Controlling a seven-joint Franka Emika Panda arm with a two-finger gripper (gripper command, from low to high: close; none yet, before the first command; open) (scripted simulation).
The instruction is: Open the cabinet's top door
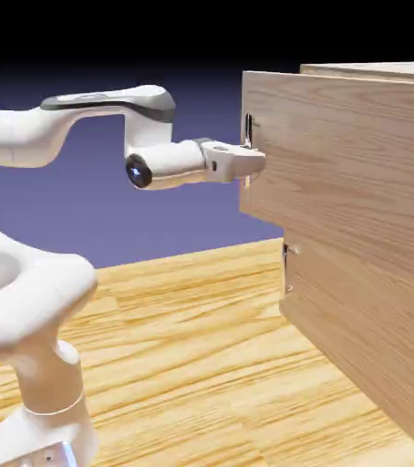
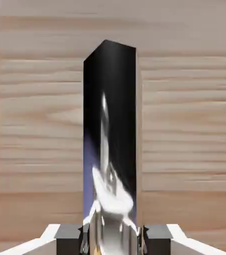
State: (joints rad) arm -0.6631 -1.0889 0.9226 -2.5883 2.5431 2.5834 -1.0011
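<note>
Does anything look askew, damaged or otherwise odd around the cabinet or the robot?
Only the top door stands out: it juts past the lower panel, so it seems partly open, which fits the task. The gripper is closed on its dark handle. I see no damage.

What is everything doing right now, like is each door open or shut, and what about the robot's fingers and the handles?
Top door: partly open, its handle edge swung out past the lower door.
Lower door: looks shut.
Top handle: between the fingers.
Lower handle: nothing holding it.
Fingers: closed on the top handle.
Robot arm: reaching out to the top door.
</note>
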